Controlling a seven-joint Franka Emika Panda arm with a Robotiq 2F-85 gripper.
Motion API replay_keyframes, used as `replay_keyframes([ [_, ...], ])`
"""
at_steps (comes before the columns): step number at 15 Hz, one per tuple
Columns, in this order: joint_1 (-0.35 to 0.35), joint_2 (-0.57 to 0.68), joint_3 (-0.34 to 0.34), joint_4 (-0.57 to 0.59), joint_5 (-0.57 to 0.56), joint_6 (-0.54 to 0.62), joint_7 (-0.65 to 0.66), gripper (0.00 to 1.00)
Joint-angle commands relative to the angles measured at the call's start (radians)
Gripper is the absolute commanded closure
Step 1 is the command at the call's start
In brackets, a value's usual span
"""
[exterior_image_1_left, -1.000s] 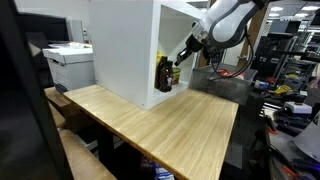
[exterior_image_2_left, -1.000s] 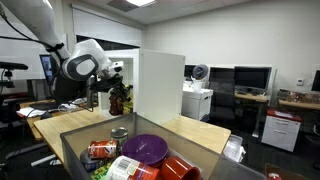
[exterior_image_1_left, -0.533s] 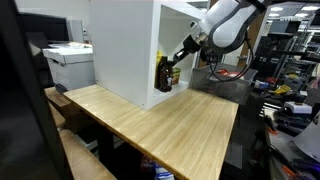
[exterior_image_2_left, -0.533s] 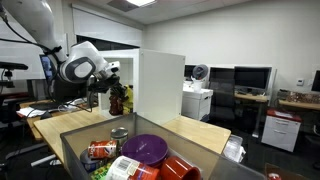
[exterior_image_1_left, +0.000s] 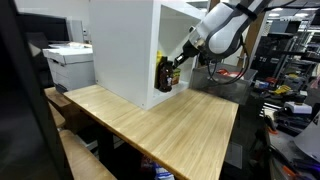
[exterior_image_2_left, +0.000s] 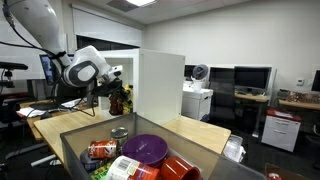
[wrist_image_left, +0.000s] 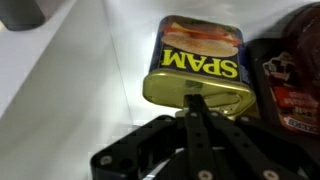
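A long wooden worktop (exterior_image_1_left: 165, 125) fills the scene, and on its far end stands a tall white cabinet (exterior_image_1_left: 125, 45) with one side open. The robot's arm (exterior_image_1_left: 228, 25) bends down from above toward that opening; in an exterior view its round white joint (exterior_image_2_left: 82, 70) sits just beside the cabinet's edge. Nearer the camera in that view is a clear bin (exterior_image_2_left: 75, 150) holding a purple bowl (exterior_image_2_left: 145, 148) and a few tins.

The tool (wrist_image_left: 192, 98) points into the cabinet's open side (exterior_image_1_left: 177, 62) with its fingers pressed together and nothing between them. In the wrist view the joined tips lie right at the near rim of the tin of Spam (wrist_image_left: 200, 60) – whether they touch it cannot be told.

The tin rests on the cabinet's white floor, its yellow lettering facing the wrist camera. A dark container (wrist_image_left: 290, 85) with a reddish label sits just beside it, on the side away from the bare white floor.
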Motion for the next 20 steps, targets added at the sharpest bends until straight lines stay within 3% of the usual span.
replay_keyframes([
  [1, -0.036, 0.040, 0.025, 0.021, 0.008, 0.011, 0.025, 0.96],
  [12, -0.014, 0.030, 0.002, 0.041, 0.008, -0.077, 0.008, 0.96],
  [20, 0.059, 0.004, -0.071, 0.029, 0.003, -0.118, 0.006, 0.96],
])
